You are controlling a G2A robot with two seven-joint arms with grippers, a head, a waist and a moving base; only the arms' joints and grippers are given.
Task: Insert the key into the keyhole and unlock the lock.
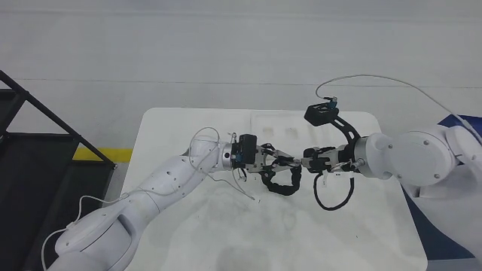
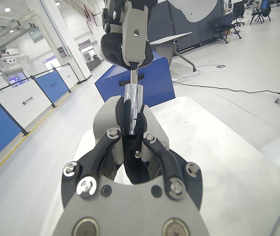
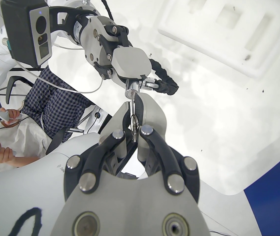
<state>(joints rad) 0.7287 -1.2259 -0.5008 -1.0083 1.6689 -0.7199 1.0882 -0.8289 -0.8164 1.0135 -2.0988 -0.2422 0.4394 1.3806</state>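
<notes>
Above the middle of the one white table (image 1: 226,233), my two grippers faced each other nose to nose. My left gripper (image 2: 130,114) was closed on the single lock (image 2: 133,99), its two fingers pinching the chrome cylinder from either side. The cylinder's end stuck out past the fingertips towards my other arm. The lock's one black cable (image 3: 165,81) looped out from the cylinder's side, just beside that gripper. My right gripper (image 3: 135,110) was clamped on the one key (image 3: 134,121), with the flat head and its ring squeezed between the two pads. The key's blade lay in line with the cylinder and its tip went into the end face; how deep I could not tell. Near the far edge of the table lay one white foam tray (image 3: 228,25) with three rectangular recesses, well apart from the lock
</notes>
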